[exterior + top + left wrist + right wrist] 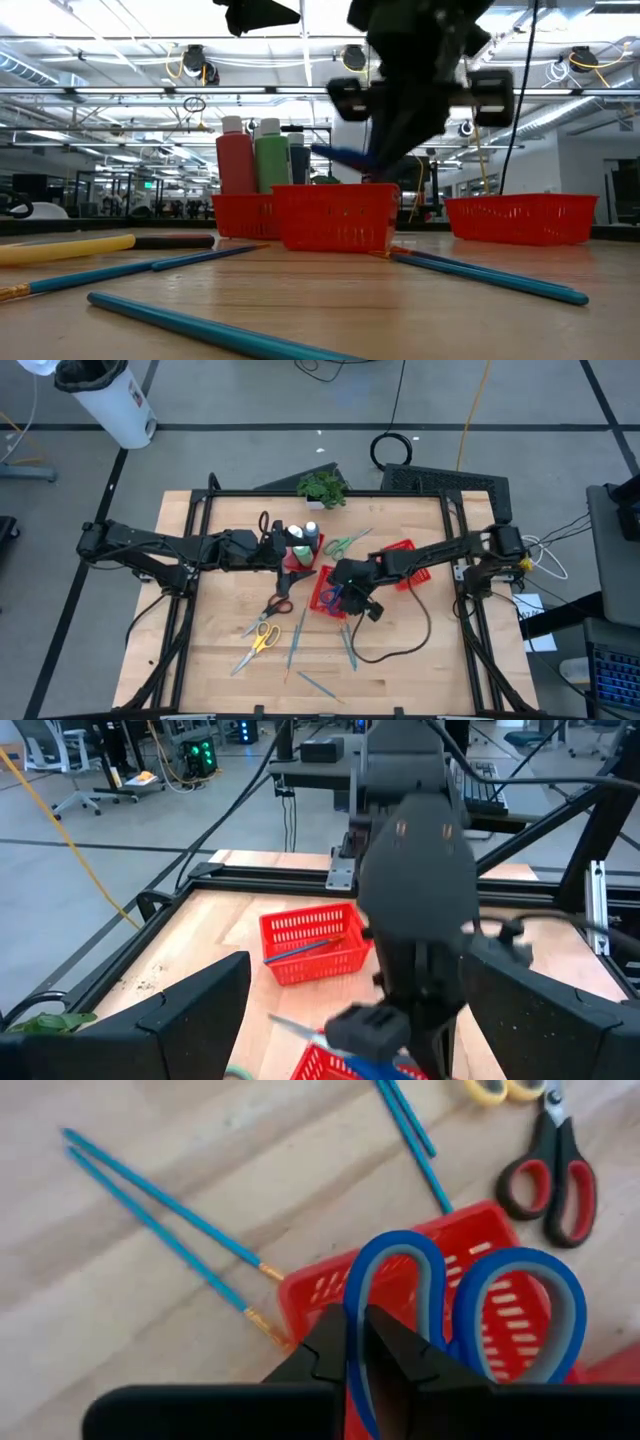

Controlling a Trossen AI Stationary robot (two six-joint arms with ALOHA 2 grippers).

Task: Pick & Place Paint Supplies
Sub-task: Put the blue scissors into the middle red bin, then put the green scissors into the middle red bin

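Note:
My right gripper (pixel 338 596) is shut on blue-handled scissors (pixel 470 1300) and holds them just above a red mesh tray (pixel 405 1275) at the table's middle. My left gripper (pixel 285 555) waits open to the left, beside a red tray (pixel 245 215) where a red bottle (pixel 236 160) and a green bottle (pixel 271 155) stand upright. Red-and-black scissors (pixel 278 605), yellow scissors (pixel 262 638) and several teal brushes (pixel 297 635) lie flat on the wood. Green scissors (pixel 345 543) lie by the far trays. My right gripper pinches one handle loop (pixel 352 1295) of the blue scissors between its two fingers. The fingers slant down from the table's right side. Both loops stick out beyond the fingertips, and the gripper hides the blades. The scissors hang clear above the red tray.
A third red tray (pixel 315 945) with a brush inside sits to the right. A small potted plant (pixel 322 487) stands at the far edge. More brushes (pixel 160 1210) lie on the near half, and a black cable (pixel 400 645) loops there.

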